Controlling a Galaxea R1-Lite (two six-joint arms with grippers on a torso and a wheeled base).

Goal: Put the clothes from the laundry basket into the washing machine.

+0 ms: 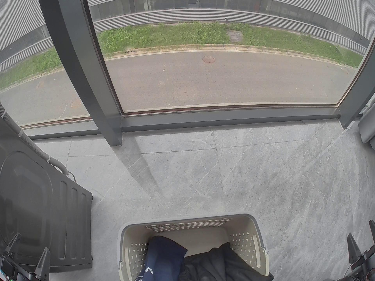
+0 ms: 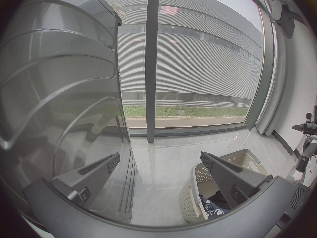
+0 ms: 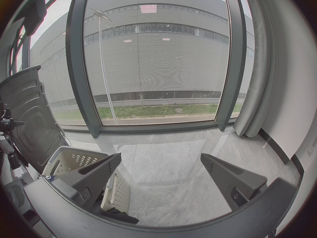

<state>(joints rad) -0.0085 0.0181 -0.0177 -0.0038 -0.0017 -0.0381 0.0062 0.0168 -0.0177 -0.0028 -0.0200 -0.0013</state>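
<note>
A cream perforated laundry basket [image 1: 250, 239] stands on the floor in the near centre of the head view. Inside lie a navy garment [image 1: 162, 258] and a black garment [image 1: 222, 264]. The grey washing machine [image 1: 35, 211] stands to the left of the basket. My left gripper [image 1: 30, 244] hangs open and empty beside the machine [image 2: 66, 83]; in its wrist view [image 2: 160, 162] the basket [image 2: 191, 195] and a navy printed piece [image 2: 211, 210] lie behind one finger. My right gripper [image 1: 360, 231] is open and empty to the right of the basket [image 3: 72, 159], above bare floor [image 3: 160, 164].
A floor-to-ceiling window with a dark frame post [image 1: 78, 59] closes off the far side. A grey hose [image 1: 35, 149] runs along the machine. A curtain [image 1: 367, 125] hangs at the far right. Grey tiled floor [image 1: 234, 168] lies open between basket and window.
</note>
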